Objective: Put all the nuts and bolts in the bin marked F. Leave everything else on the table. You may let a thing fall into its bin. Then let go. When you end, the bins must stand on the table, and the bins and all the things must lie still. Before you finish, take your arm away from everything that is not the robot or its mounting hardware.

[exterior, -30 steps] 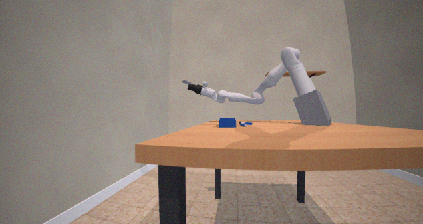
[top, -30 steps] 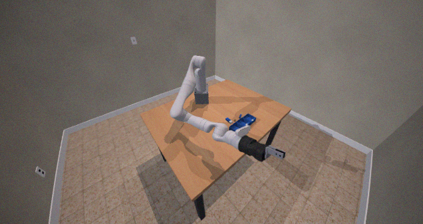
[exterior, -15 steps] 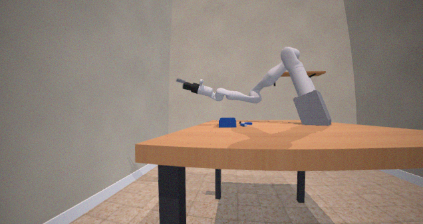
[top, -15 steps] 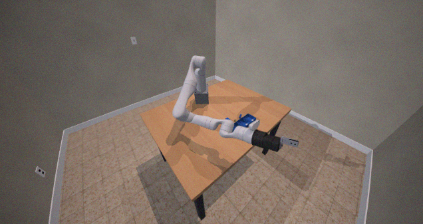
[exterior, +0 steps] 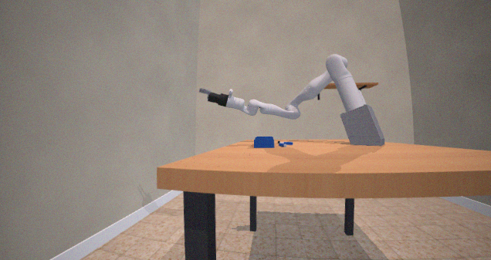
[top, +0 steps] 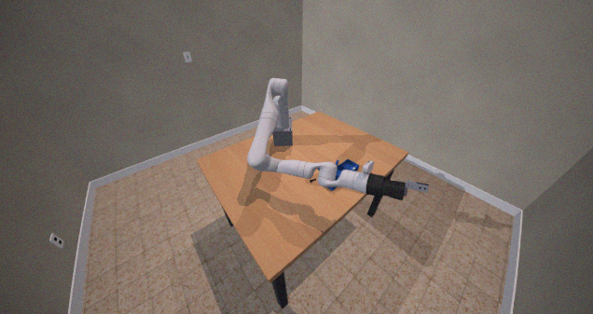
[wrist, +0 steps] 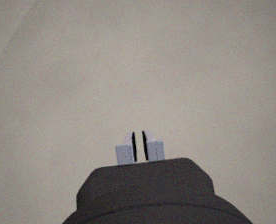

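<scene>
Clearly, gripper [top: 423, 186] [exterior: 201, 90] [wrist: 139, 141] narrowly parted, fingertips touching nothing, apparently well beyond table edge [top: 322, 234].

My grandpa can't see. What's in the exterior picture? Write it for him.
A white robot arm stretches high above a wooden table, its claw pointing at the left wall. Below, a blue bin and small blue things sit on the table.

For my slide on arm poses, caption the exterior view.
The arm stretches above the table, its empty jaws raised higher than the blue bins.
</scene>
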You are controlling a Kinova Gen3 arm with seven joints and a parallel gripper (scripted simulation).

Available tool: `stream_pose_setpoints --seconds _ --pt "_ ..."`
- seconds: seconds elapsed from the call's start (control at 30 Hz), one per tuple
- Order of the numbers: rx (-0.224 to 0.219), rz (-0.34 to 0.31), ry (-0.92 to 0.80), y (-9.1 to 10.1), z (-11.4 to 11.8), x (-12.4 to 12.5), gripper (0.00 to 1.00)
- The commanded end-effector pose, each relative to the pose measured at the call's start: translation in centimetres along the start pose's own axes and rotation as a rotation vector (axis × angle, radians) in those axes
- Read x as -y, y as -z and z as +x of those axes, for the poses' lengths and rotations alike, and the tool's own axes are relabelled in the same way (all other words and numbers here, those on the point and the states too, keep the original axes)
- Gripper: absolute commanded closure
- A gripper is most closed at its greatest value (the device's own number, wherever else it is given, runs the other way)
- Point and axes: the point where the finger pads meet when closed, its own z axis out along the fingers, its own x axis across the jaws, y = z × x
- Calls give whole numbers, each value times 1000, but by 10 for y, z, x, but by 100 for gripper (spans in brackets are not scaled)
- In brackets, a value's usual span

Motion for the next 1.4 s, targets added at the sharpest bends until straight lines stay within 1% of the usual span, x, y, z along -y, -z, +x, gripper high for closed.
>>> stream_pose_setpoints --seconds 0.0,0.03,0.27,0.43,0.57,0.6,0.8,0.9,0.93,1.0,1.1,1.3,1.37 --pt "96 22 56 -6 -8 13 69" --pt "103 22 59 -7 -16 15 69" --pt "103 22 59 -16 -70 32 69" --pt "103 22 59 -16 -70 32 69" --pt "283 40 144 -16 -102 41 69" --pt "289 40 147 -16 -110 43 69" --pt "289 40 147 -15 -157 56 69" --pt "289 40 147 -15 -157 56 69" --pt "333 46 171 -13 -165 58 69" --pt "333 46 171 -13 -165 58 69" --pt "464 62 243 -9 -189 63 69" --pt "468 63 245 1 -237 74 69" --pt "468 63 245 0 -237 74 69"
